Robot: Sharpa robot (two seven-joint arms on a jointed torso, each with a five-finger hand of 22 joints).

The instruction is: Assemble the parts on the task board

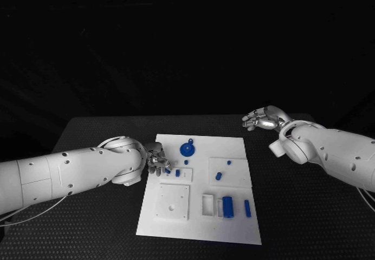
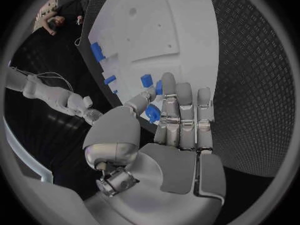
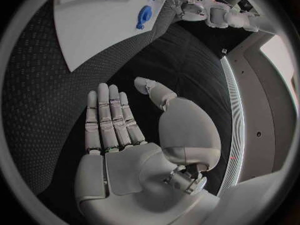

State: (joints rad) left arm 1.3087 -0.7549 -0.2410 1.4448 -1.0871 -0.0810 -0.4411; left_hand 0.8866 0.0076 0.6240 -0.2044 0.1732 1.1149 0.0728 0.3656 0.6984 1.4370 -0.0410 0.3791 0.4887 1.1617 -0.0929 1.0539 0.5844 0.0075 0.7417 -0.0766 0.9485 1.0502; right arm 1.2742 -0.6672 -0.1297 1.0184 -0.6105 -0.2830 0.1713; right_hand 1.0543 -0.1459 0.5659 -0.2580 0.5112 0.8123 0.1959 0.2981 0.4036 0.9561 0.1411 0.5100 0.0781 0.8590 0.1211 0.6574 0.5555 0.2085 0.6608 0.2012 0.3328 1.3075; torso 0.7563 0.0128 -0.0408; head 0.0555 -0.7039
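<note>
left robot hand [image 1: 159, 160] — at the task board's [image 1: 234, 146] left edge, part open over small blue parts [image 2: 152, 113] | task board mid-counter [image 1: 102, 130] | right robot hand [image 1: 262, 119] — released, fingers apart, over the counter past the board's far right corner

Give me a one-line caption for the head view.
Left hand at the task board's edge by blue parts; right hand open, off the board.
</note>
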